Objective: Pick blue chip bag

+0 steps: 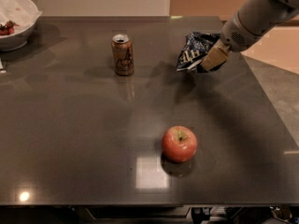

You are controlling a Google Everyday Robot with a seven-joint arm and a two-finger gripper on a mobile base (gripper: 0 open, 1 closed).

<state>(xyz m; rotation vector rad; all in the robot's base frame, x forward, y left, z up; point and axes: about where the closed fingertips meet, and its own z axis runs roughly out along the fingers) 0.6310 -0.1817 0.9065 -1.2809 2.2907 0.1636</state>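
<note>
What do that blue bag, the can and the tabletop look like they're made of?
The blue chip bag, held by the tool at its right edge, looks like thin foil or plastic film: crinkled, glossy. The soda can looks like metal, probably aluminium, with a shiny rim. The table seems polished dark stone or laminate; it mirrors lights.

The tabletop (70,139) is dark, smooth and glossy, throwing back patches of glare. The blue chip bag (194,50) is crinkled shiny foil, pinched at its right edge by the matt tan claw (212,59). The soda can (123,54) looks like bronze metal; the apple (179,143) has smooth, faintly shiny skin
</note>
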